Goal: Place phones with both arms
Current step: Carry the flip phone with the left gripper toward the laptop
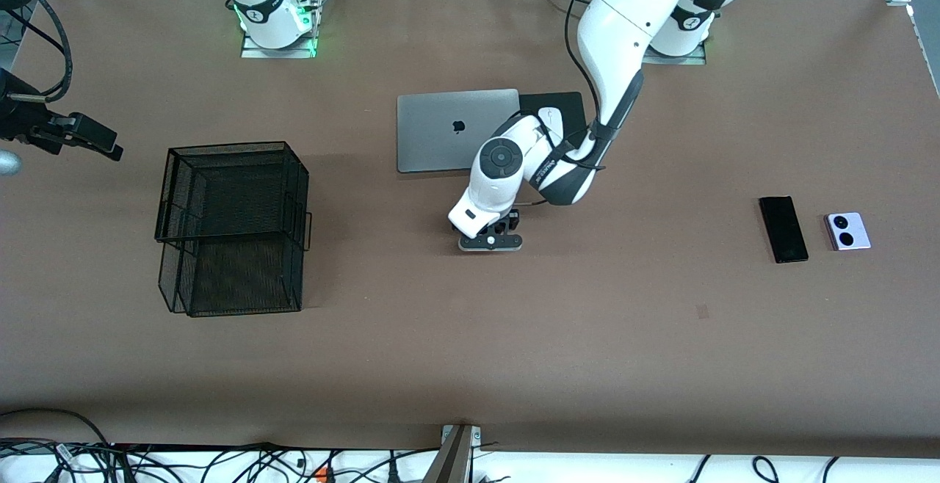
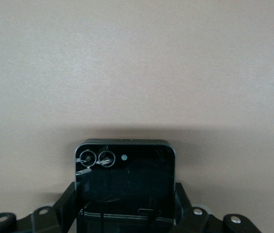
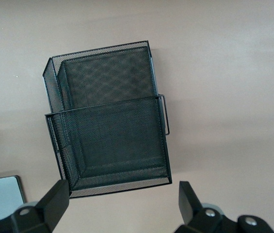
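Left gripper (image 1: 490,241): closed on the small squarish black phone (image 2: 124,187), which is held by its sides between the fingers (image 2: 66,206); in the front view the phone is hidden under the hand, which hangs over bare table just at 6 o'clock of the silver laptop (image 1: 448,131)
Right gripper (image 3: 122,196): spread wide and holding nothing; it is held above the black mesh basket (image 1: 231,226) near the right arm's end of the table, and that arm appears to wait
Remaining phones: the long slim black slab (image 1: 783,229) and the lilac-white phone (image 1: 848,231) with two black circles are laid flat just beside each other at 3 o'clock of the table, untouched
Risk, slip: only the lower edges of the black phone are seen to be pinched, so a slide out of the grip is judged possible if the arm is swung fast
Risk, hand-over: if the phone is to be passed toward the basket, a drop is likely should one grip be released before the other is set
Risk, collision: the laptop and the white mouse (image 1: 549,117) lie close under the left arm's elbow
Surface: a plain brown table (image 1: 470,351), matte and flat
Room: cables are strewn along the 6 o'clock edge; metal framing is seen at the corners
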You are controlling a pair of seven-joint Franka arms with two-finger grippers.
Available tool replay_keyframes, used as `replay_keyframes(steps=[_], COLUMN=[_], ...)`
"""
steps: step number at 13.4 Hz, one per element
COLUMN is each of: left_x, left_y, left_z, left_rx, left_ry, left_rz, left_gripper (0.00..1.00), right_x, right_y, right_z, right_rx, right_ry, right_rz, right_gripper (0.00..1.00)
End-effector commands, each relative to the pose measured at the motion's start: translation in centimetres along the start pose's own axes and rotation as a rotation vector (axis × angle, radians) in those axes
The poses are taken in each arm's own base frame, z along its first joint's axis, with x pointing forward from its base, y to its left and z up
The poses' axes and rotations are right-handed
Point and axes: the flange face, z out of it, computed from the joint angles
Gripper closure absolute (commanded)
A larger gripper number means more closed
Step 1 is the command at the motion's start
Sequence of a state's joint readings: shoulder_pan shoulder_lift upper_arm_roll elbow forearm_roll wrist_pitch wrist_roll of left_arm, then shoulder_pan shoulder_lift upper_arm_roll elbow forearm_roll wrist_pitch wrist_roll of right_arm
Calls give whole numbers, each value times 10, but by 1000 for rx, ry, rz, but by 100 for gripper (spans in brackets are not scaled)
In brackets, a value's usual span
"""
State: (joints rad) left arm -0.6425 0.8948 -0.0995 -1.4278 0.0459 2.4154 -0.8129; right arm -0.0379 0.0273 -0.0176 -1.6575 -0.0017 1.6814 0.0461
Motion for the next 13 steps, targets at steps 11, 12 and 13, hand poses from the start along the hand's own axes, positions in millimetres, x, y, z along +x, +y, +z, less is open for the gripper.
replay_keyframes(steps=[11,12,13], left_x=[52,58,65], left_y=[-33,-47,-62], left_z=[-106,-119,-134], left_rx=[51,80,106], left_ry=[15,-11,-34], left_rz=[-39,-24,-18], left_gripper=[0,0,0], right_x=[-1,-1,-1], right_y=[-42,-52,-69], right_z=[2,6,10], right_rx=[12,11,8], right_ry=[-5,-11,-17], right_rz=[-47,-53,-68], right_gripper=[0,0,0])
